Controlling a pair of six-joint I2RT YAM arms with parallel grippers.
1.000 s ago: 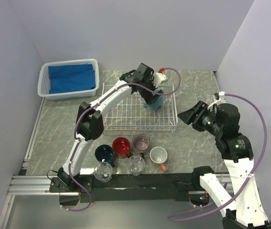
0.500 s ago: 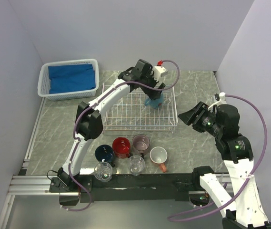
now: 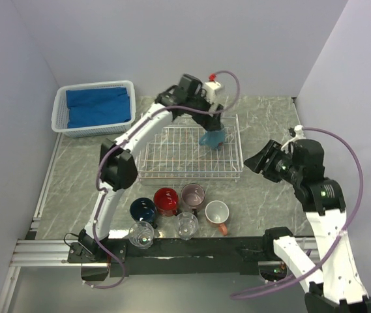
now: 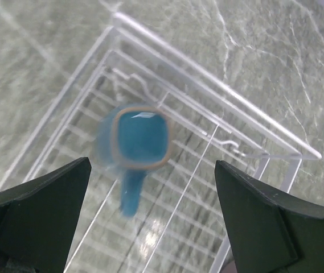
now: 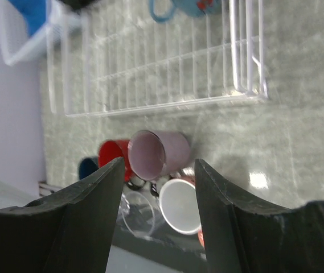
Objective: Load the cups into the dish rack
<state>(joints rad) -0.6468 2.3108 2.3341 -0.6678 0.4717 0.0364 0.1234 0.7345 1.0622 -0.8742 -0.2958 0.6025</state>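
The light-blue mug (image 4: 140, 139) stands bottom up in the far right part of the white wire dish rack (image 3: 172, 156), also seen in the top view (image 3: 212, 138). My left gripper (image 4: 150, 162) hovers above it, open and empty, jaws wide apart; in the top view it is over the rack (image 3: 212, 124). My right gripper (image 3: 255, 160) is open and empty, right of the rack. Between its fingers I see the mauve mug (image 5: 153, 153), red mug (image 5: 113, 156), navy mug (image 5: 87, 168), salmon-orange mug (image 5: 181, 207) and a clear glass (image 5: 139, 213).
The loose cups cluster near the front edge: navy (image 3: 143, 209), red (image 3: 166, 201), mauve (image 3: 193, 194), salmon-orange (image 3: 217, 213), two glasses (image 3: 141, 233) (image 3: 187, 224). A white plastic basket (image 3: 59, 111) with blue cloth sits at the back left.
My left gripper has drawn up and back off the light-blue mug, which stays in the rack. The right arm has barely shifted.
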